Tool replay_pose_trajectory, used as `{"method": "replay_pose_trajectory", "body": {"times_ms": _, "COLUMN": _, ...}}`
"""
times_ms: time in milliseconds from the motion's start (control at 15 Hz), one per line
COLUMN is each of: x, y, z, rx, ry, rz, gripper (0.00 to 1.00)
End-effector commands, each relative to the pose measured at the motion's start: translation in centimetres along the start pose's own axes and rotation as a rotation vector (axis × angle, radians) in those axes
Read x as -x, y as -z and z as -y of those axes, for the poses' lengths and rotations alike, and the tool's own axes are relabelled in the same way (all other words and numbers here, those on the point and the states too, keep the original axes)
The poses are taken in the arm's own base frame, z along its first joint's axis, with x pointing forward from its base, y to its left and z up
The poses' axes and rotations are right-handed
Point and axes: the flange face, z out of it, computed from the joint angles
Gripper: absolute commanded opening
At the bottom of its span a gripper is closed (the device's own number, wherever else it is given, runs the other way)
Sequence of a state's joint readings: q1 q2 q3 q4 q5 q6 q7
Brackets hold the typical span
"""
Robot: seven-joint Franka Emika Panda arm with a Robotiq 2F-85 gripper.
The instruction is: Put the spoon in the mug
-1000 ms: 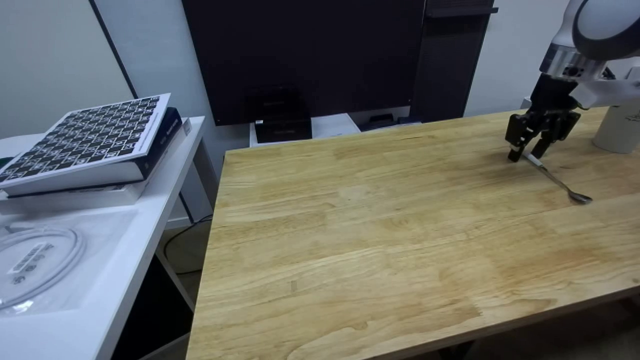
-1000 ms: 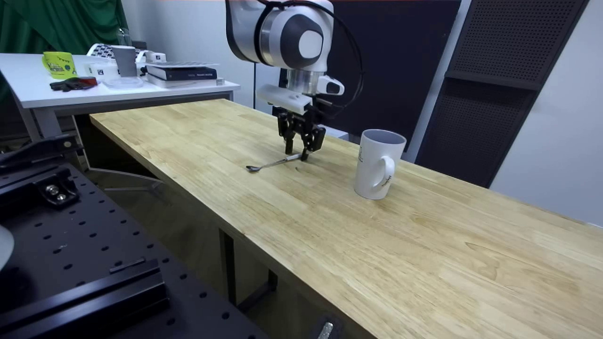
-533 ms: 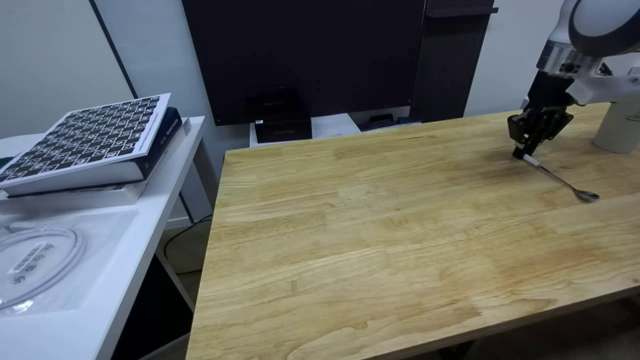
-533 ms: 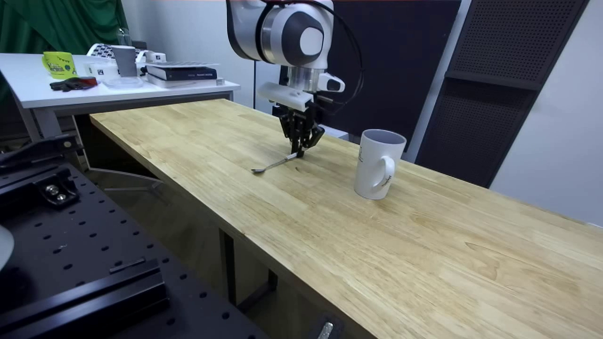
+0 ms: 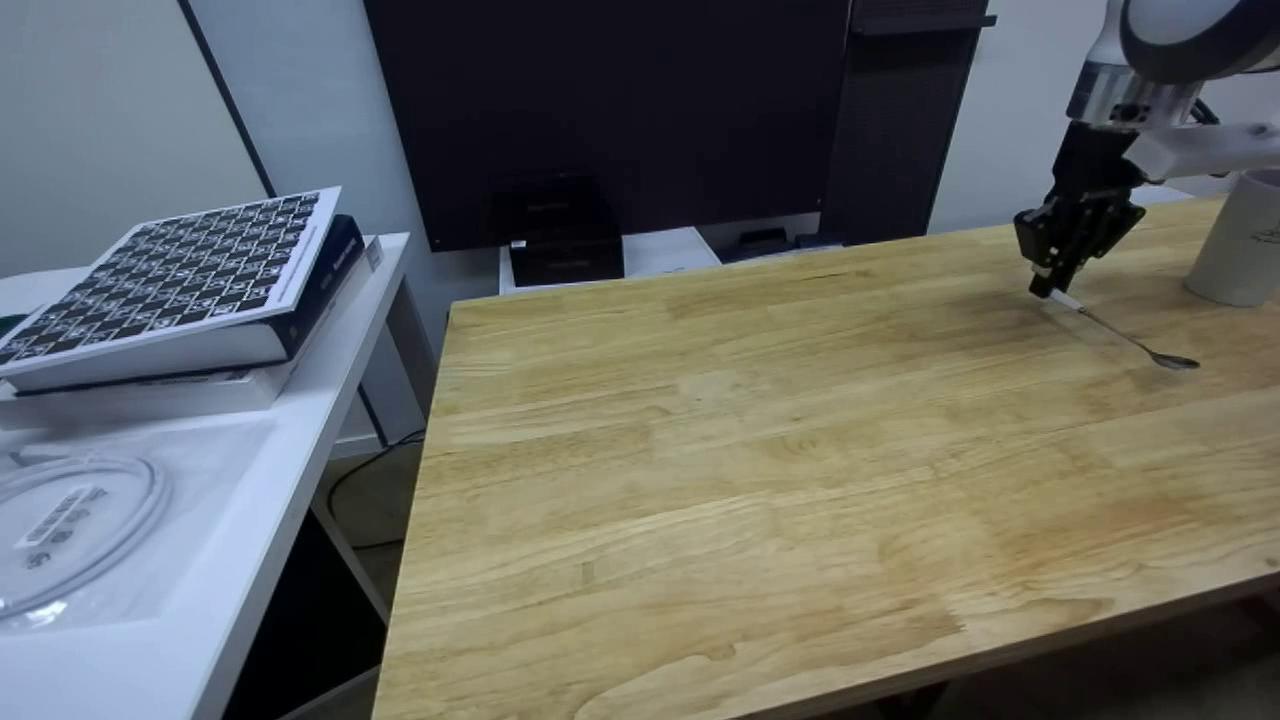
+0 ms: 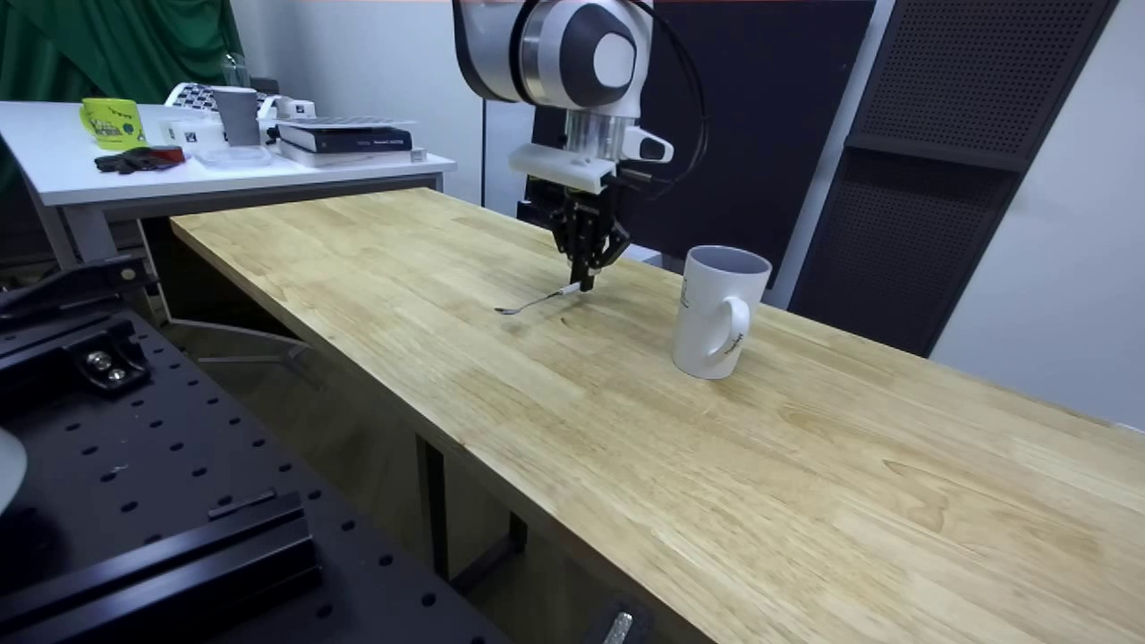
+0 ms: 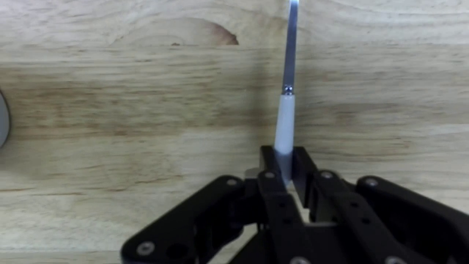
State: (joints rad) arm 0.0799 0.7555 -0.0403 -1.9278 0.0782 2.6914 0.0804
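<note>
Spoon [image 7: 287, 98] — one, outside the pale mug [image 6: 704, 309] and apart from it, just above the wooden table [image 6: 805, 465], white end pinched between the fingers [image 7: 269, 159] of the gripper [image 7: 285, 156]. Pale mug — one, upright, contents hidden; well apart from it, one yellow mug [image 6: 114, 123], one grey cup [image 6: 237, 118].

No text legible. Pale mug [image 6: 707, 315]: dark print, too small to read. Lime cup [image 6: 113, 123]: dark lettering, unreadable. Navy book [image 6: 344, 140]: pale spine lettering, blurred. Clear plastic bag [image 5: 105, 520]: label [image 5: 57, 516] with barcode-like print, small symbols nearby, illegible.
</note>
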Motion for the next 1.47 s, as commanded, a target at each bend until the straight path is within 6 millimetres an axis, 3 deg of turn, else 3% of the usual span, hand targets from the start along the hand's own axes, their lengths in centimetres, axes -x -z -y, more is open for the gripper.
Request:
{"method": "replay_pose_trajectory", "body": {"times_ms": 0, "x": -2.0, "y": 1.9, "z": -0.6, "rx": 0.011, "ry": -0.031, "rz": 0.014, "gripper": 0.04}}
{"method": "replay_pose_trajectory", "body": {"times_ms": 400, "x": -3.0, "y": 4.7, "z": -2.7, "rx": 0.026, "ry": -0.048, "rz": 0.025, "gripper": 0.04}}
{"method": "replay_pose_trajectory", "body": {"times_ms": 1400, "x": -2.7, "y": 13.1, "z": -9.3, "rx": 0.105, "ry": -0.077, "rz": -0.079, "gripper": 0.04}}
